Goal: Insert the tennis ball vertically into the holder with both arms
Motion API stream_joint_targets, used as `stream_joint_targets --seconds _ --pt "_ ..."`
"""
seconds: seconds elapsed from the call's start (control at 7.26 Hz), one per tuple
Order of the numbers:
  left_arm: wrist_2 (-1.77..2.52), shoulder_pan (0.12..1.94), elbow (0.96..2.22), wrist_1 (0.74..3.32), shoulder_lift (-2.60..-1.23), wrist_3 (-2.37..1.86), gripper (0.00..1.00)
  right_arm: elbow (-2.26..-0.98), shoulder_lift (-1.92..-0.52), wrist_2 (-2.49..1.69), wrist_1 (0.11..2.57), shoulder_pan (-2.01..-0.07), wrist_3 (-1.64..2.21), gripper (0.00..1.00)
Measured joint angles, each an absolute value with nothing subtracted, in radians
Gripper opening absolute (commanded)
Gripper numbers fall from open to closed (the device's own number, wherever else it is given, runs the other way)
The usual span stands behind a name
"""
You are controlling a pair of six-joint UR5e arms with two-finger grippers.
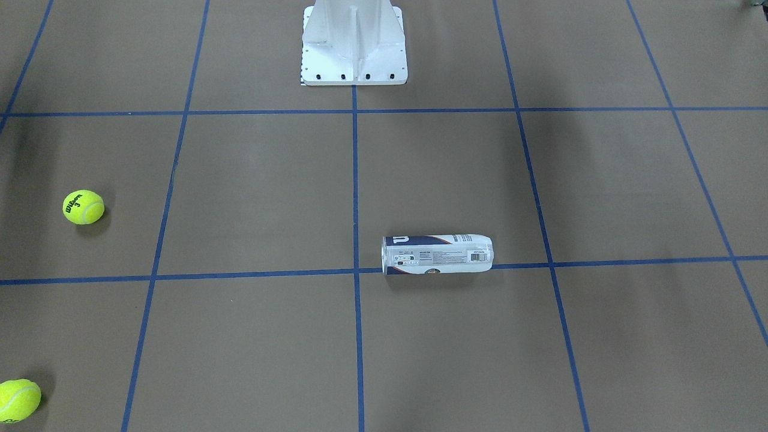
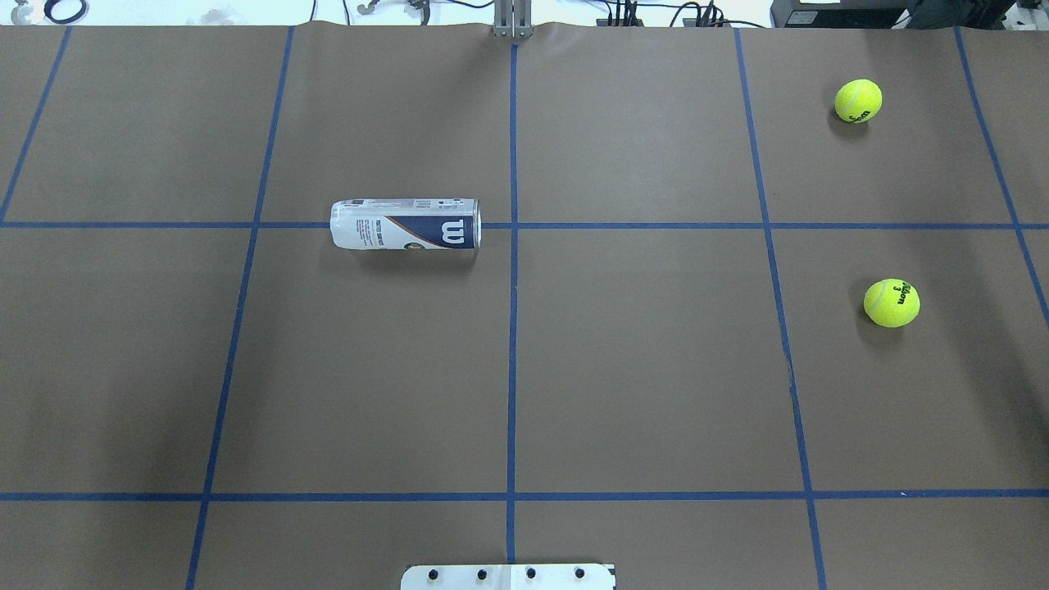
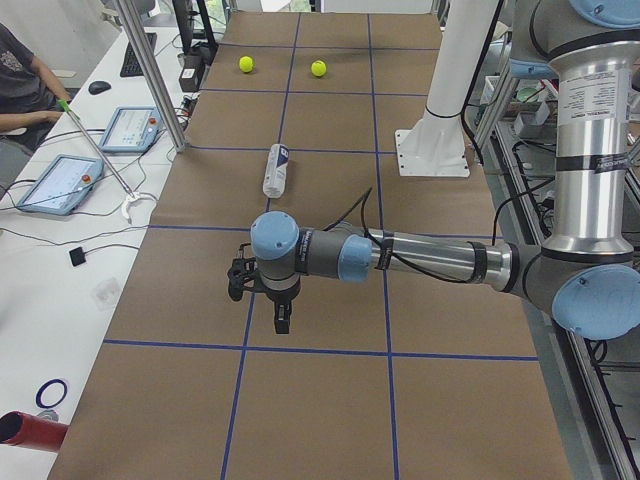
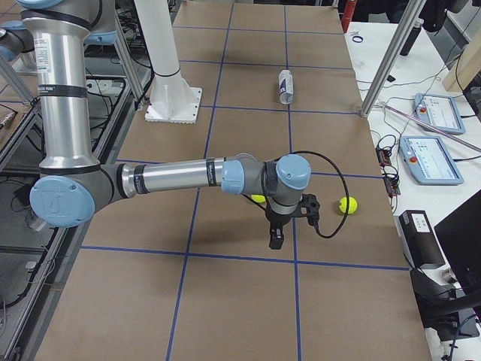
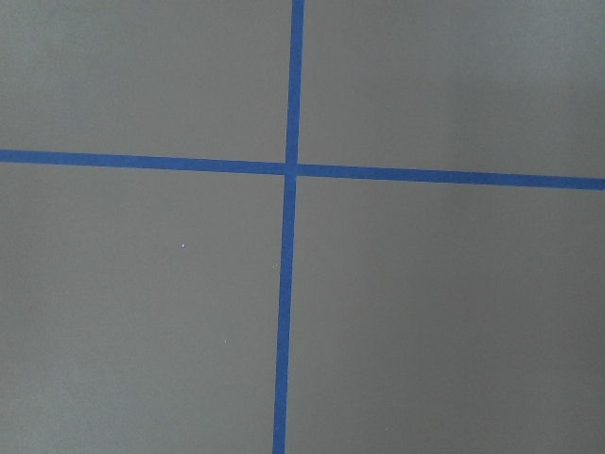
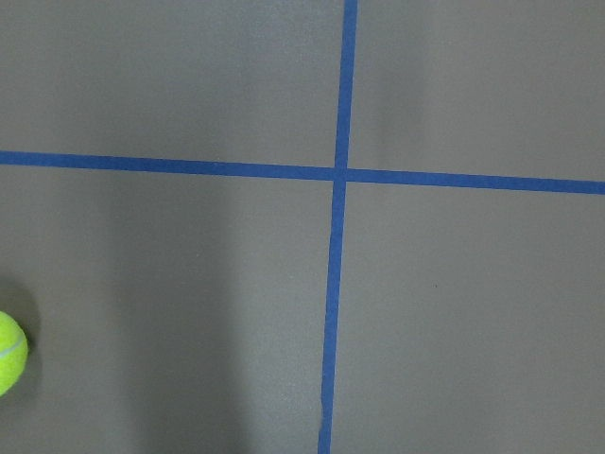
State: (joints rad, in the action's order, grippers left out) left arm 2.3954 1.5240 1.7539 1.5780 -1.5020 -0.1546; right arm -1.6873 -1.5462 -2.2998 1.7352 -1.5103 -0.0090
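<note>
Holder (image 2: 404, 224): on its side on the bench (image 2: 656, 369), across a blue tape line (image 2: 656, 225), left of centre.
Tennis ball (image 2: 892, 302), second ball (image 2: 858, 100): far right, well apart from it.
Left fingers (image 3: 282, 320), right fingers (image 4: 276, 239): above the bench; apart or together, cannot tell.

A: Fixed views?
B: Four. Overhead: behind the base stand (image 2: 508, 576), facing forward and down. Front-facing: opposite side, steep, stand at top. Left and right: table ends, looking along the table (image 3: 330, 400).
A: Wrist views?
B: Two, close, straight down on blue tape (image 5: 288, 170) crossings.
A: Shared?
B: The holder (image 1: 437, 255) shows in all four fixed views; right wrist alone catches a tennis ball (image 6: 9, 352).
</note>
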Motion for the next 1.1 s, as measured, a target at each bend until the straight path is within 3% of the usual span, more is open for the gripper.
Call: stream_joint_targets --seconds 1.1 --pt "2.501 1.505 1.839 1.712 -1.509 -0.147 1.00 -1.695 -1.546 -2.321 1.735 -1.510 -0.006 0.99"
